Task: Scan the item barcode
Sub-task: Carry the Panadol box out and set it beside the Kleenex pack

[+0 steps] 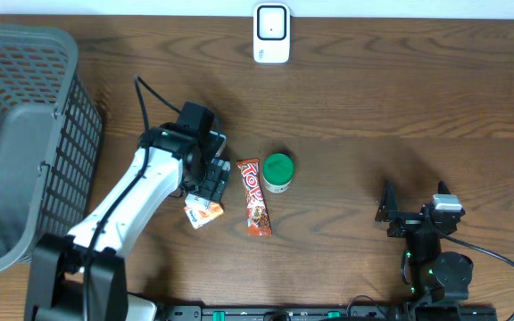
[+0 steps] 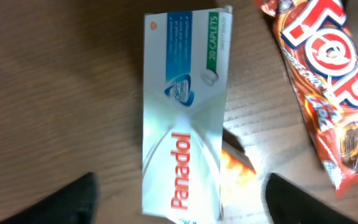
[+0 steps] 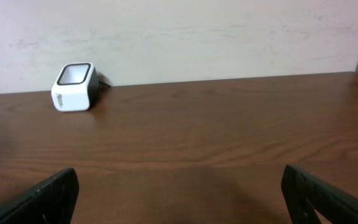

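Note:
A white and blue Panadol box lies flat on the wooden table. My left gripper is open above it, one finger on each side with gaps to the box. In the overhead view the gripper covers most of the box, and a separate white and orange packet pokes out. The white barcode scanner stands at the table's far edge, also seen in the right wrist view. My right gripper is open and empty over bare table near the front right.
A red Top chocolate bar lies just right of the box. A green-lidded jar stands beside the bar. A grey mesh basket fills the left side.

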Tool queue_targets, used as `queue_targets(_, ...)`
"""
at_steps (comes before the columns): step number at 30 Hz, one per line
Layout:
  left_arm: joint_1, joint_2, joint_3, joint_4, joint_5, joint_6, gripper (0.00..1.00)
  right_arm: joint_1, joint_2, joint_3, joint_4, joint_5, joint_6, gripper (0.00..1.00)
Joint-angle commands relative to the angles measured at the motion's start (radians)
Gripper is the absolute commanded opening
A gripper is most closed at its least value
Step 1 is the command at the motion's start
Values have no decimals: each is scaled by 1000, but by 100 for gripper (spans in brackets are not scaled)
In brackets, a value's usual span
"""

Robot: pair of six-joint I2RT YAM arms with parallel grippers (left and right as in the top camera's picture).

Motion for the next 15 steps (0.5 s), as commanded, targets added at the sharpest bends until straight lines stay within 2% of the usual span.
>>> queue_targets(1, 2, -58, -7, -38, -13, -69, 50, 10, -5, -1, -3, 6, -13, 99)
queue_targets(2, 2, -61, -7, -48, -2, -71, 34, 10, -5, -1, -3, 6, -13, 99)
queue_targets(4, 1, -61, -8, -59, 25, -79, 12, 10, -5, -1, -3, 6, -13, 99)
queue_targets(5, 2, -61, -8, -62, 44, -92, 8, 10, -5, -1, -3, 6, -13, 99)
queue_targets(9, 1, -61, -8, -57, 160, -124, 8, 10, -5, -1, -3, 6, -13, 99)
queue_targets(15, 1, -61, -9, -57, 230, -139, 7, 10, -5, -1, -3, 6, -13, 99)
